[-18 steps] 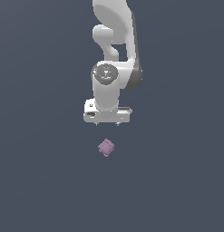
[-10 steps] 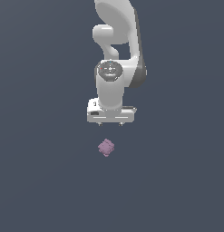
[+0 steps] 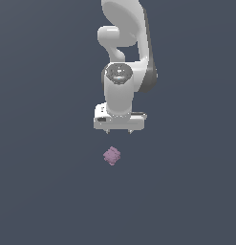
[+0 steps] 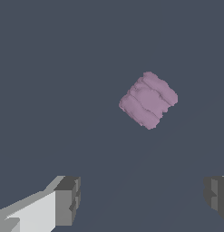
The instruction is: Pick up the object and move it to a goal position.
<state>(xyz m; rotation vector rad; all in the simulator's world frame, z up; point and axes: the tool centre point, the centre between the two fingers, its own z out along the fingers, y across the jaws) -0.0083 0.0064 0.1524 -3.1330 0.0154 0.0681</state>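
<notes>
Beyond the object (image 3: pixel 112 156), clear of it, your gripper (image 3: pixel 119 131) hangs with fingers (image 4: pixel 68 200) spread apart.

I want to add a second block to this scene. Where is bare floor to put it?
Nearly everywhere: the grey floor is bare on both sides of the pink block and nearer the camera. Only the spot under the open tool, around the block, is crowded.
</notes>
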